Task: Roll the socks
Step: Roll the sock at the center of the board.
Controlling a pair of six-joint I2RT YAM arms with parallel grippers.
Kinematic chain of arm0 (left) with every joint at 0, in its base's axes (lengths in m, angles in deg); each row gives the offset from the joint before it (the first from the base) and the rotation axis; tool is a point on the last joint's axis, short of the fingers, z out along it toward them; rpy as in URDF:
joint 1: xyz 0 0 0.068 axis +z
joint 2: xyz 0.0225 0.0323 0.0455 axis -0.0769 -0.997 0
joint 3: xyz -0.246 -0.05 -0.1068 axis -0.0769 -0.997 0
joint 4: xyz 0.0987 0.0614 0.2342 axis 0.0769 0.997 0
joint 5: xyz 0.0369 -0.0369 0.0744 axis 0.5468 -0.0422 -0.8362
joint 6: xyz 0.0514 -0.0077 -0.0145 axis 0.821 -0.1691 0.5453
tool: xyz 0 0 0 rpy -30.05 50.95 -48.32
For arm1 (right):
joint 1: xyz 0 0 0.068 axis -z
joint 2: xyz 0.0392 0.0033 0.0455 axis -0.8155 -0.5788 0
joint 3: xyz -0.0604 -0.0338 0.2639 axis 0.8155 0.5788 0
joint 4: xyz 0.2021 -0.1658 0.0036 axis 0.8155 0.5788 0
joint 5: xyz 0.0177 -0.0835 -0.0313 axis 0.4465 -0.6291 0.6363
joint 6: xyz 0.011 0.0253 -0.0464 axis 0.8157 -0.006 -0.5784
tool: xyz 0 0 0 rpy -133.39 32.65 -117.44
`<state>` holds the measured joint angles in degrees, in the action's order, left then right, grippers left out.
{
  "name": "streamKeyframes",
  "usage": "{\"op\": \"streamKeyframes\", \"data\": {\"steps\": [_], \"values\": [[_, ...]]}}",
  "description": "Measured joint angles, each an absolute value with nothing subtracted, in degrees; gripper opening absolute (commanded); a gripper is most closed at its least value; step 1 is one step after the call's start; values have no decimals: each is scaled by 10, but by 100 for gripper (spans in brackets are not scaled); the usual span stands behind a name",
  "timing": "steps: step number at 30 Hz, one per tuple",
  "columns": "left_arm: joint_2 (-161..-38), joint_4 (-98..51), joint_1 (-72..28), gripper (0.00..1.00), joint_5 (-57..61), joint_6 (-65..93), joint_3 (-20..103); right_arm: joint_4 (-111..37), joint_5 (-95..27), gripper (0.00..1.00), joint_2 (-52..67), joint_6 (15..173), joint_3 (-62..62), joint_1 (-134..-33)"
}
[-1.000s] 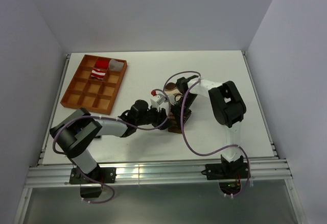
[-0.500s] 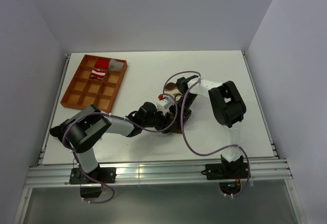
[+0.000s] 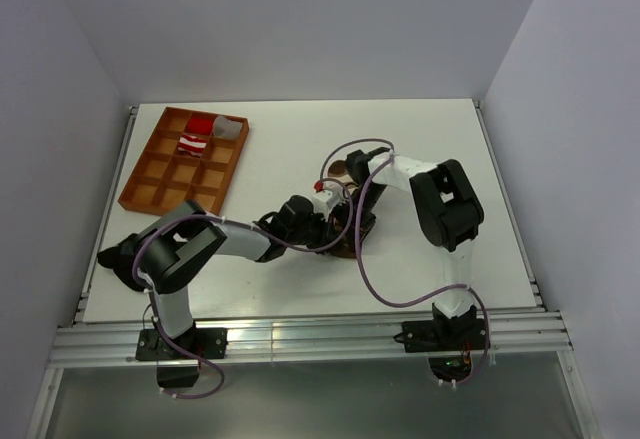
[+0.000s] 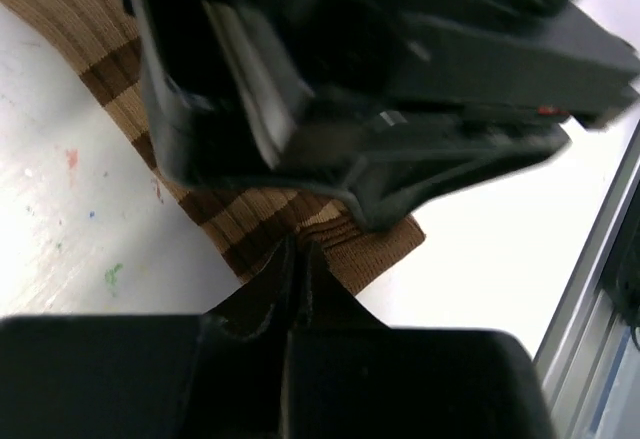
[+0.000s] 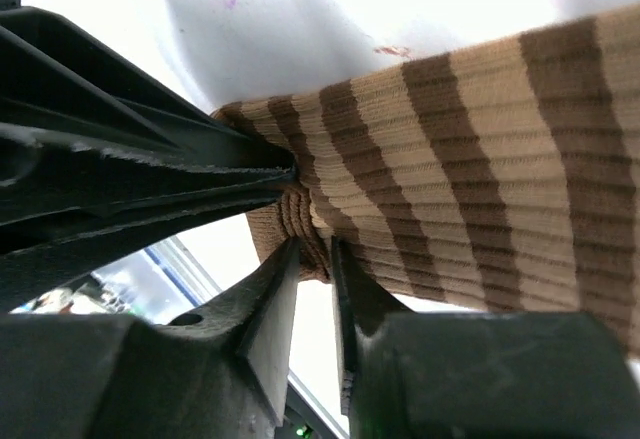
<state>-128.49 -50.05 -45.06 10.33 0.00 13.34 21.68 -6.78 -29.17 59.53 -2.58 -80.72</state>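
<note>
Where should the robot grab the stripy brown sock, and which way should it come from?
Probably by the plain band at the end of the brown sock. That end lies flat and thin on the table, so coming in low from beyond its edge lets the fingers close over the fabric. The left gripper pinches it there.
</note>
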Motion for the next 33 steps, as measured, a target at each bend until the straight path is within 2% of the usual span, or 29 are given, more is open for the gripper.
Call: {"op": "streamKeyframes", "data": {"steps": [4, 8, 13, 24, 33], "values": [[-1296, -476, -451, 0, 102, -18, 157, 191, -96, 40, -259, 609, -11, -807], [-1297, -445, -450, 0, 96, -39, 174, 152, -129, 43, -202, 626, -2, -805], [-1297, -414, -446, 0, 73, -58, 198, 135, -174, 44, -150, 659, 7, -777], [-1312, -308, -448, 0, 81, -83, 252, 77, -181, 45, -95, 679, 23, -653], [-1378, -169, -448, 0, 140, -97, 379, 26, -161, 45, 99, 581, 152, -658]]}}
